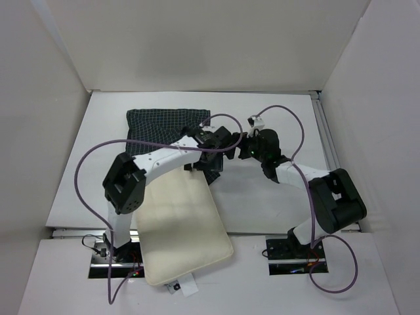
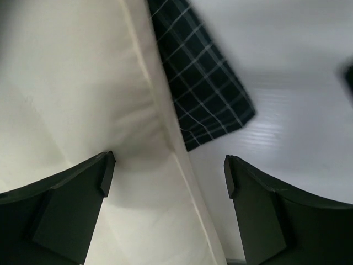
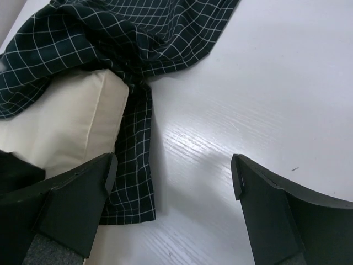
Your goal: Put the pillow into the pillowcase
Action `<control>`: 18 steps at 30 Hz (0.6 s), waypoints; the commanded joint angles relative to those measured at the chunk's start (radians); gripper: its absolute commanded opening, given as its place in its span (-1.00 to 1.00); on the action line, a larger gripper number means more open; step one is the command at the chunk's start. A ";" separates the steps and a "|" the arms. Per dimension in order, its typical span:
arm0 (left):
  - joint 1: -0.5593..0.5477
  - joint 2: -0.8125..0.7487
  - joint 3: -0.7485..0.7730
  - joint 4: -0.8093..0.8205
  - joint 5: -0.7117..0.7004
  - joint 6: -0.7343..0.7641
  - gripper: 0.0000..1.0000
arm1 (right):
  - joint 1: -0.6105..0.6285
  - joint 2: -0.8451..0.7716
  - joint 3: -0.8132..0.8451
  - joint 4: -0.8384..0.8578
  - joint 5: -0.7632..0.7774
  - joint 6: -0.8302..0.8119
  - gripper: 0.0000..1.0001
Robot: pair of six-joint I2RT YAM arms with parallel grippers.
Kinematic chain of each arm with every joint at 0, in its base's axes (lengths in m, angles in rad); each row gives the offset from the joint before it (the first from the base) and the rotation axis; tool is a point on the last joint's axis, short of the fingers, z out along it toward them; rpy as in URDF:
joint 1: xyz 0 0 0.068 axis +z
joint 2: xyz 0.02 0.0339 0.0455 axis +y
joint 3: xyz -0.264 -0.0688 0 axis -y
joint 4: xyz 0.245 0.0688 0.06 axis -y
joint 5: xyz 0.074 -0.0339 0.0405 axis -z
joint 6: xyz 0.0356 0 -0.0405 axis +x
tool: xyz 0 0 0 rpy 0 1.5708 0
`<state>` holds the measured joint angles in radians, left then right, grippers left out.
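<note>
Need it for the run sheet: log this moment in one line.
pillow: far corner in pillowcase, rest outside | left claw: open, over pillow edge | right claw: open, empty

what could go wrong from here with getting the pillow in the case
Both the left gripper and right gripper are open, holding nothing, so the pillowcase could slide off the pillow corner it only loosely drapes. The cloth is bunched and folded there; pushing may just shove it away.

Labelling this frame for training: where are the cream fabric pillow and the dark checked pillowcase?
cream fabric pillow [image 1: 184,226], top external view, middle of its upper face.
dark checked pillowcase [image 1: 154,125], top external view, its flat far part.
</note>
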<state>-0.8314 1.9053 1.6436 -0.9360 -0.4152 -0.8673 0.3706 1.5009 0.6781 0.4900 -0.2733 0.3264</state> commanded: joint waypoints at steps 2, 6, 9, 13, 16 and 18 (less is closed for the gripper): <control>0.015 0.047 0.059 -0.173 -0.102 -0.171 1.00 | -0.002 -0.039 -0.020 -0.027 0.023 0.014 0.93; 0.028 0.090 0.024 -0.184 -0.099 -0.210 1.00 | -0.002 -0.039 -0.020 -0.037 0.037 0.003 0.93; 0.058 0.119 -0.005 -0.175 -0.099 -0.219 0.80 | -0.002 -0.021 -0.020 -0.008 -0.035 -0.042 0.93; 0.081 0.120 -0.014 -0.142 -0.099 -0.196 -0.83 | 0.042 0.068 0.007 0.039 -0.197 -0.151 0.93; 0.081 0.094 -0.027 -0.104 -0.112 -0.171 -1.00 | 0.115 0.146 0.060 0.018 -0.230 -0.260 0.91; 0.081 0.046 -0.063 -0.081 -0.135 -0.142 -1.00 | 0.139 0.217 0.113 -0.002 -0.230 -0.283 0.91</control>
<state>-0.7628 1.9911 1.6218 -1.0504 -0.4915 -1.0443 0.4686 1.6596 0.7097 0.4759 -0.4416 0.1486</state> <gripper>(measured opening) 0.041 0.955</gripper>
